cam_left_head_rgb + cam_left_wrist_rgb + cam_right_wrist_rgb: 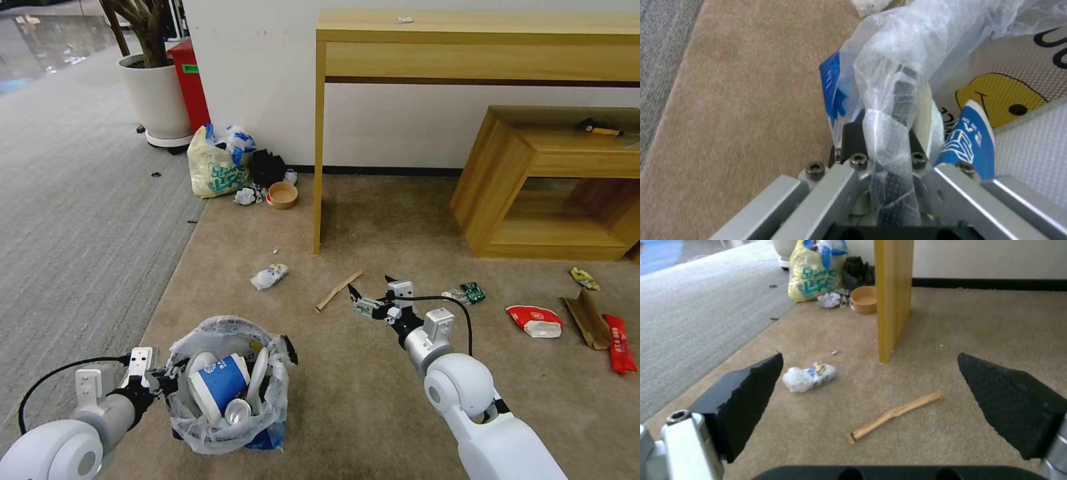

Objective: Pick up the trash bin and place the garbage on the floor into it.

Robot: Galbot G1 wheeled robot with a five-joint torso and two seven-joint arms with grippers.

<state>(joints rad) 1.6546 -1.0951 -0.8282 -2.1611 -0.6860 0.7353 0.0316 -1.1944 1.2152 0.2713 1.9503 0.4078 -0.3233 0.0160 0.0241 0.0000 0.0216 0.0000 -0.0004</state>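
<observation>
My left gripper [162, 381] clamps the rim of the bin [227, 427], holding it low at my left side over the tan floor [347, 400]. In the left wrist view, my fingers [856, 140] close on the rim and the crinkled liner [889, 100] that wraps it. The bin already carries a blue-white cup [219, 385], a crushed can [236, 411] and a white slipper [257, 373]; the slipper's yellow printed face [996, 100] sits beside the cup [971, 143] in the left wrist view.

My right gripper [371, 294] reaches forward over the carpet with its jaws spread wide and nothing between them. In the right wrist view the two black pads [753, 396] frame a wooden stick [893, 416] lying flat on the floor, just short of the desk leg [893, 300]. In the head view the stick [338, 291] lies just to the left of that gripper.

A crumpled white wrapper [269, 276] rests near the stick, toward the grey carpet [73, 220]. To my right lie a plastic bottle [468, 293], a red-white packet [535, 321], a strip of cardboard [587, 319] and a red wrapper [619, 343], all well apart from the bin. Against the wall stand a yellowish bag [215, 165], a tan bowl [283, 195] and crumpled paper [245, 196], near a white planter [157, 100]. A low wooden shelf [553, 193] stands under the desk [480, 40].
</observation>
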